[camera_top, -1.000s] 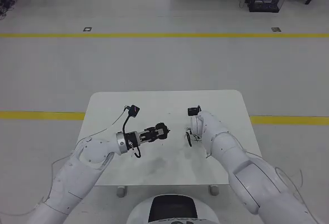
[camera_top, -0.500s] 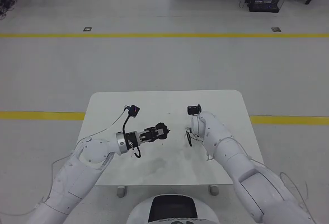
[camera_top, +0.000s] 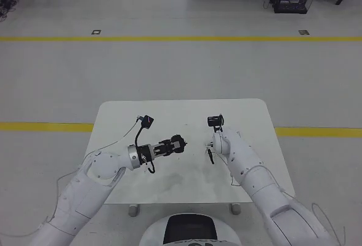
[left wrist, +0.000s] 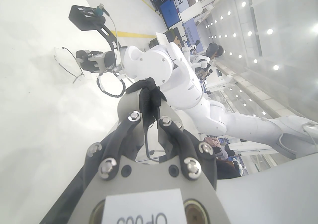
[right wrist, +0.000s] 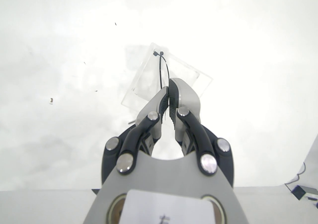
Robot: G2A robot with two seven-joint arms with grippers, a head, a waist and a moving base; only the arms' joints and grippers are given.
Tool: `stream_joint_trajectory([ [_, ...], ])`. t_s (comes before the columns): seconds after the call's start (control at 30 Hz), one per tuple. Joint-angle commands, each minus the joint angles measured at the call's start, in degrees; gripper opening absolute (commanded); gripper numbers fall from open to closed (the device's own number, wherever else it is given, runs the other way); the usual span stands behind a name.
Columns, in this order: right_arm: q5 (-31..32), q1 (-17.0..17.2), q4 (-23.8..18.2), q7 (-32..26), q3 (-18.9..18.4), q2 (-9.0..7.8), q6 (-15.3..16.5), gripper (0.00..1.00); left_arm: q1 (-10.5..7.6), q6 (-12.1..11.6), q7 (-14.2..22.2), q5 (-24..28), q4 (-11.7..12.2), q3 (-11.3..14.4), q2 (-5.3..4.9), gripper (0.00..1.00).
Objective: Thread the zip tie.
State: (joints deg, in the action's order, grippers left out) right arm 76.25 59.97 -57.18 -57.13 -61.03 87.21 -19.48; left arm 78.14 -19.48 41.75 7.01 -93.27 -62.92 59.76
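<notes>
A thin black zip tie (right wrist: 161,73) is pinched at the tips of my right gripper (right wrist: 169,93), which is shut on it. Its small head points away, over a clear square plate (right wrist: 144,81) lying on the white table (camera_top: 242,111). From the left wrist view the right gripper (left wrist: 79,60) hovers low over that plate (left wrist: 58,52), with the zip tie (left wrist: 69,53) curving out of it. My left gripper (left wrist: 149,96) is shut and raised above the table, facing the right gripper (camera_top: 208,147). Ragged black material sits at its fingertips, and a thin black strand runs back between the fingers.
A black camera bracket (left wrist: 85,17) juts from the right wrist, and a black cable loop (left wrist: 109,87) hangs under it. Small dark specks (right wrist: 51,101) dot the table. The table's far edge (camera_top: 181,101) lies beyond both grippers.
The right forearm has swung slightly and its wrist bracket has shifted a little; its gripper stays over the plate. The left arm has not moved.
</notes>
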Motion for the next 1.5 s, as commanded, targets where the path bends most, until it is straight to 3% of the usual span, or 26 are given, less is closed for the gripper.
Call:
stream_joint_trajectory([
  [0.0,0.63,1.09,-1.79,0.18,-0.46,-0.17,0.0,0.0,0.0,0.0,0.0,0.0,0.0,0.0,0.0,0.0],
  [0.2,0.57,4.41,-7.3,2.23,-2.51,-0.85,1.35,0.0,0.0,0.0,0.0,0.0,0.0,0.0,0.0,0.0],
  [0.47,-3.17,9.93,-15.59,7.39,-7.96,-2.51,10.33,0.0,0.0,0.0,0.0,0.0,0.0,0.0,0.0,0.0],
  [0.83,-3.83,10.5,-16.15,9.0,-8.38,-2.61,11.18,0.0,0.0,0.0,0.0,0.0,0.0,0.0,0.0,0.0],
  [1.0,-9.55,16.6,-22.81,20.69,-12.92,-3.95,24.57,0.0,0.0,0.0,0.0,0.0,0.0,0.0,0.0,0.0],
  [1.2,-16.18,21.3,-25.83,24.98,-18.36,-5.71,38.96,0.0,0.0,0.0,0.0,0.0,0.0,0.0,0.0,0.0],
  [1.33,-22.34,22.16,-28.18,24.62,-16.85,-7.3,38.96,0.0,0.0,0.0,0.0,0.0,0.0,0.0,0.0,0.0],
  [1.47,-29.35,21.77,-30.18,24.21,-13.61,-9.94,38.96,0.0,0.0,0.0,0.0,0.0,0.0,0.0,0.0,0.0],
])
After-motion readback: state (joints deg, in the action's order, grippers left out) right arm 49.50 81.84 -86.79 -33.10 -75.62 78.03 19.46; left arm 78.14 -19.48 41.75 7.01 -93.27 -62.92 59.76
